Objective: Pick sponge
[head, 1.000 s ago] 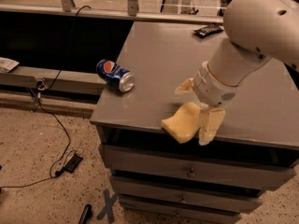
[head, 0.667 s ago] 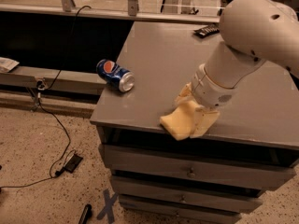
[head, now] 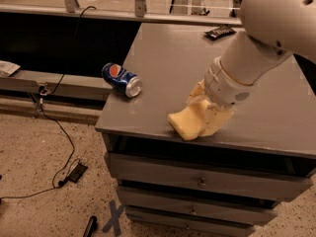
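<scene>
Under dim, warm light: grey drawer cabinet on speckled terrazzo floor, black cable trailing to a small adapter, blue tape cross nearby, low ledge behind.

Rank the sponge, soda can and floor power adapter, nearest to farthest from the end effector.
1. The sponge, at the end effector, by the table front edge.
2. The soda can, lying at the table's left edge.
3. The power adapter, on the floor, lower left.
</scene>
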Controlling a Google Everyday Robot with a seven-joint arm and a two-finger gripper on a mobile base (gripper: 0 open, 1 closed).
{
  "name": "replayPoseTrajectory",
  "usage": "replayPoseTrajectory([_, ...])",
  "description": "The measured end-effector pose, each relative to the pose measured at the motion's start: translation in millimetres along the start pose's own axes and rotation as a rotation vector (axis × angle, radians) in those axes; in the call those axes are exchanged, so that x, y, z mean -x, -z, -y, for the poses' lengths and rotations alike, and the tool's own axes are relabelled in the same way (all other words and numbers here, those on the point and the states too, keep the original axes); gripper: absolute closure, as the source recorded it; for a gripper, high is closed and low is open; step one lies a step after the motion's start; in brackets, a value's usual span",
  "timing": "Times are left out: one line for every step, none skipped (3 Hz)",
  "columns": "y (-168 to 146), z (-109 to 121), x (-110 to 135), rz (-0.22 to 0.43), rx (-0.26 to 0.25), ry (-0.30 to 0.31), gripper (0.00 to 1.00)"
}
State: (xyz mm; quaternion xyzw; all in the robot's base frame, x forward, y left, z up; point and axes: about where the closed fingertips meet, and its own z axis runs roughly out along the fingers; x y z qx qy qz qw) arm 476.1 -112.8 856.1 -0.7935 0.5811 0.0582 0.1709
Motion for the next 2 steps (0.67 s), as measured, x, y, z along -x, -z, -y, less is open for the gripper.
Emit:
replayPoseTrajectory([57.0, 25.0, 5.8, -0.017, -0.073, -0.025, 1.0])
replayPoseTrajectory([60.7, 26.9, 6.4, -0.017, -0.08, -0.026, 1.0])
